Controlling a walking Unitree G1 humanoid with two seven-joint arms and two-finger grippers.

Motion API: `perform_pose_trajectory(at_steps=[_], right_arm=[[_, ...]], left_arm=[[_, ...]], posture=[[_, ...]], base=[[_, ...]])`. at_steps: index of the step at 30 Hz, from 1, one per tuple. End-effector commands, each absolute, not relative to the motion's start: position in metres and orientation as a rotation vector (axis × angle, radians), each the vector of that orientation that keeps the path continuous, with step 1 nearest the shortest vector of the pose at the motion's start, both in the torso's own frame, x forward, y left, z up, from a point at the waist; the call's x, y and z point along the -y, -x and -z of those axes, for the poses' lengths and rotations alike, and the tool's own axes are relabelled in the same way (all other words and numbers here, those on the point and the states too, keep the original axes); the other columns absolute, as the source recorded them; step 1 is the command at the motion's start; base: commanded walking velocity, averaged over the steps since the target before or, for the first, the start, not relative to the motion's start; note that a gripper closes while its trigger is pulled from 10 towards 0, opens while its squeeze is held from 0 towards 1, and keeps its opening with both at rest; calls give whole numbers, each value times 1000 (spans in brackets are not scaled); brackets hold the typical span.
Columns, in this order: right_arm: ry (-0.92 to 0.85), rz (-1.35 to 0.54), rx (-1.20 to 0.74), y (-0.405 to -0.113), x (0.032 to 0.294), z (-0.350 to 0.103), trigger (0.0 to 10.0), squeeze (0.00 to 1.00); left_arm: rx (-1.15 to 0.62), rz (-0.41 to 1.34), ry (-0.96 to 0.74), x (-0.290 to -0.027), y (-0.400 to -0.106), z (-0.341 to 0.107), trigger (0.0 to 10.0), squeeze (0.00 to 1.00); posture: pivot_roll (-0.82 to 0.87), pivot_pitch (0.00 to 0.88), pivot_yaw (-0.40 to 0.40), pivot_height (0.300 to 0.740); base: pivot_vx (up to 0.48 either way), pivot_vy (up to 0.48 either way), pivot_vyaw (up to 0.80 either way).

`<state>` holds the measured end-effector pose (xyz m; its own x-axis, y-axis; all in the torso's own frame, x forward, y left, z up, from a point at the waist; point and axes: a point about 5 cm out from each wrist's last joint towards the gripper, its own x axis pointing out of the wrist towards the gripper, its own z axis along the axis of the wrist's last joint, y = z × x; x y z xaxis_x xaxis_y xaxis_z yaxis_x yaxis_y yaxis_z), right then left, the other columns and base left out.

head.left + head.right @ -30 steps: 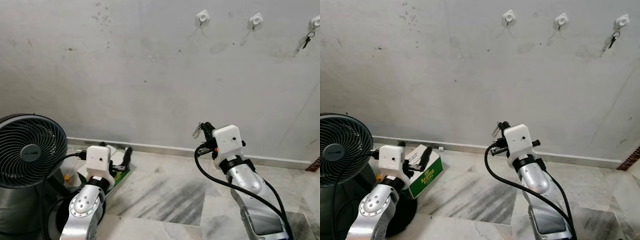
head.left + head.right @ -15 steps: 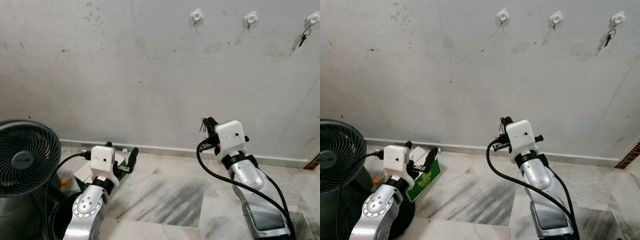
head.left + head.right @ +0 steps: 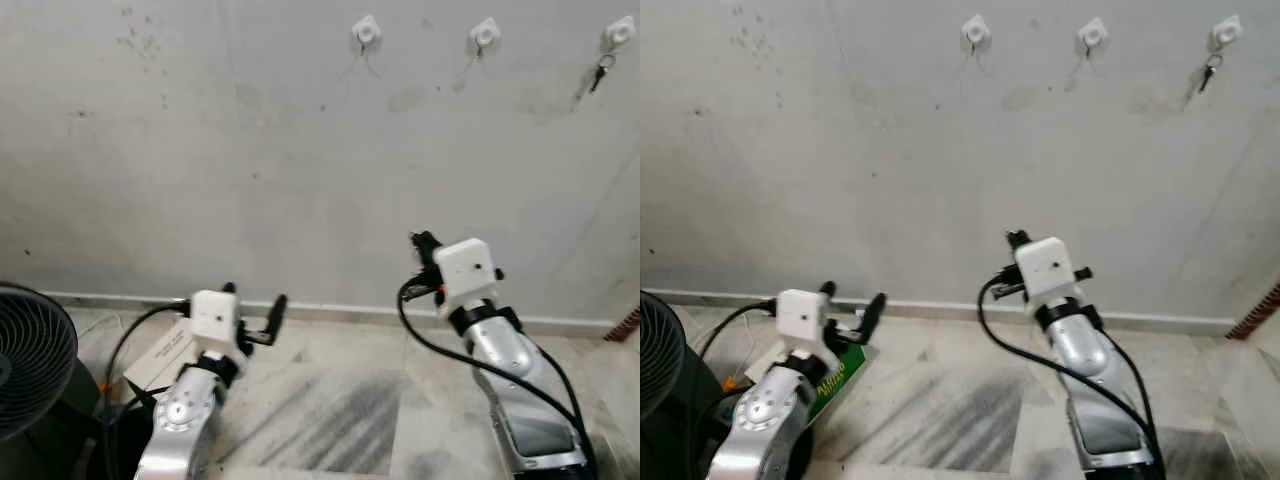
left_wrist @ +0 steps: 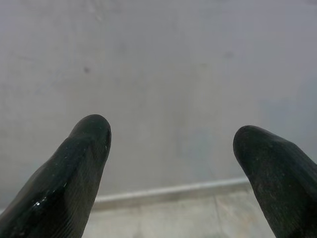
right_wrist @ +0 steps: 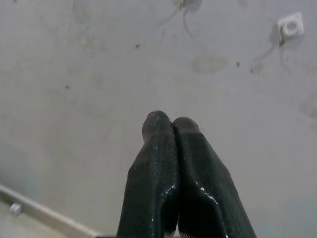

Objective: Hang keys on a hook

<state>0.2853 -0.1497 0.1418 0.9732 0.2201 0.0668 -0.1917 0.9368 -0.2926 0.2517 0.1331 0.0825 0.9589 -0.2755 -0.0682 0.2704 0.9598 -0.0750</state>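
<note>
Overhead, three wall hooks (image 3: 367,30), right tool (image 5: 171,124) pressed closed, left tool (image 4: 168,144) spread, fan (image 3: 25,370) left.

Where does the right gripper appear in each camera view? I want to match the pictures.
Left eye view: right gripper right of centre, raised before the wall.
Right eye view: just right of centre.
Right wrist view: centre, fingers pressed together.
Shared landmark: the middle hook, above and to the gripper's right.

Key (image 3: 597,74) hanging on rightmost hook (image 3: 619,32)
</note>
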Motion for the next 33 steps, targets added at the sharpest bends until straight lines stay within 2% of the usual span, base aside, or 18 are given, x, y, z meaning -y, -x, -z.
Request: perform_pose_trajectory(at_steps=[1,33], right_arm=[[280,-236,124,-286,141,-146,10000,0],[287,-237,124,-285,140,-145,10000,0]], left_arm=[[-76,264,49,-141,-252,-84,10000,0],[-95,266,47,-138,-251,-80,10000,0]], posture=[[-13,0,53,740],[-20,0,54,740]], base=[[412,0,0],[407,0,0]])
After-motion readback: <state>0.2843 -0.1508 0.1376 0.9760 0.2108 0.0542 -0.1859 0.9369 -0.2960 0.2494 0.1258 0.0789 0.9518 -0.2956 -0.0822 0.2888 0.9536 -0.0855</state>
